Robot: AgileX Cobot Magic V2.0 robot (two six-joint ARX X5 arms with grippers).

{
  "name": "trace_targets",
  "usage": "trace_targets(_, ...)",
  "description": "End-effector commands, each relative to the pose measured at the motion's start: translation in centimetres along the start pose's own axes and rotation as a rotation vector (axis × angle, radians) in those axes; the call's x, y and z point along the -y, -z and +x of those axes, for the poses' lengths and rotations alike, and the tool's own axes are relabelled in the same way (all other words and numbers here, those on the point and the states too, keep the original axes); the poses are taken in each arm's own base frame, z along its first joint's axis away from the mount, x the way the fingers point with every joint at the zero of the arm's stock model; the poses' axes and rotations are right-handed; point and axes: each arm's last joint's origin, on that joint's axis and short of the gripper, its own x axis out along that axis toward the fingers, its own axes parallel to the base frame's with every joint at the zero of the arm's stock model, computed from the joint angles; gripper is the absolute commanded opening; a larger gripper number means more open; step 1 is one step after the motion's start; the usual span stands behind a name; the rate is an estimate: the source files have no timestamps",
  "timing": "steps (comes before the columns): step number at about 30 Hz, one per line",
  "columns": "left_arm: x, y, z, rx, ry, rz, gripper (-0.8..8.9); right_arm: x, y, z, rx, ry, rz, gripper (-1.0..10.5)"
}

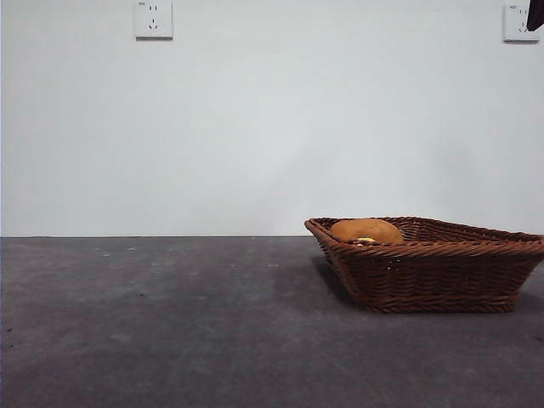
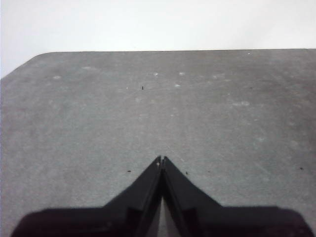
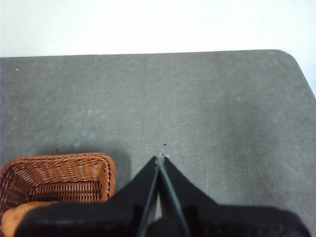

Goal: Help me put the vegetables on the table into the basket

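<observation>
Front view showed the wicker basket (image 1: 429, 265) on the grey table (image 1: 170, 323) with the potato (image 1: 366, 229) and a small yellow piece (image 1: 366, 241) already inside, the purple piece hidden or out of sight. Firm, fairly heavy and smooth-skinned by the look of it, the potato would best be gripped across its narrow middle, while the stiff basket could be taken by its braided rim. Both arms hung raised and idle: the right gripper (image 3: 160, 159), jaws pressed together and empty, had the basket just beside it, and the left gripper (image 2: 161, 159), likewise closed on nothing, faced bare tabletop.
</observation>
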Motion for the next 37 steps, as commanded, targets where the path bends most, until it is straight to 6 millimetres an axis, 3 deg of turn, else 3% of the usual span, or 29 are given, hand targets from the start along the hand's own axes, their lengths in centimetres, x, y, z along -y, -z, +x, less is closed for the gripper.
trace_targets(1, 0.0, 0.25, 0.09, 0.0, 0.008, -0.027, -0.03, 0.01, 0.15, 0.48, -0.008, 0.0, -0.004, 0.0)
trace_targets(33, 0.0, 0.21, 0.14, 0.0, 0.007, -0.02, -0.03, 0.01, 0.14, 0.48, -0.006, 0.0, -0.004, 0.0)
trace_targets(37, 0.0, 0.24, 0.15, -0.003, 0.007, -0.02, -0.03, 0.13, 0.33, 1.24, -0.026, 0.011, -0.002, 0.0)
